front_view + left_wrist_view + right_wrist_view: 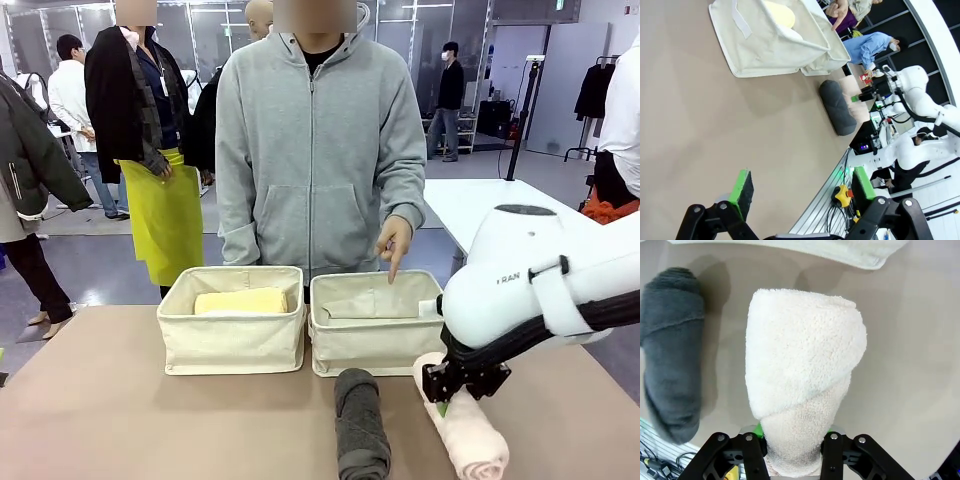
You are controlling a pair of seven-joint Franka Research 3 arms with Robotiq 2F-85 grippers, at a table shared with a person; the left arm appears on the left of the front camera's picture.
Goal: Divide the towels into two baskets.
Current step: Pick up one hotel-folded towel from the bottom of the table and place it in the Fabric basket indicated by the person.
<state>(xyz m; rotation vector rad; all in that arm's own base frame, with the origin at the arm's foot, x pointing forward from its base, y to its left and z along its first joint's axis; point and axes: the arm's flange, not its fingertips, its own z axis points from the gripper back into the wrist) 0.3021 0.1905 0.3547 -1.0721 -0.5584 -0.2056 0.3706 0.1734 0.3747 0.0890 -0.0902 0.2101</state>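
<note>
Two cream baskets stand side by side at the table's far middle. The left basket (pixel 232 340) holds a pale yellow towel (pixel 240 301). The right basket (pixel 370 345) holds no towel. In front of it are a dark grey towel (pixel 360 425) and a pale pink towel (pixel 468 435). My right gripper (pixel 444 402) is shut on the pink towel's middle and is lifting it off the table. My left gripper (pixel 802 187) hovers open over bare table, far from the baskets (pixel 765 55).
A person in a grey hoodie stands behind the baskets, one hand (pixel 393 243) pointing down into the right basket. The grey towel (pixel 672 350) lies close beside the pink one. Bare table spreads left of and in front of the baskets.
</note>
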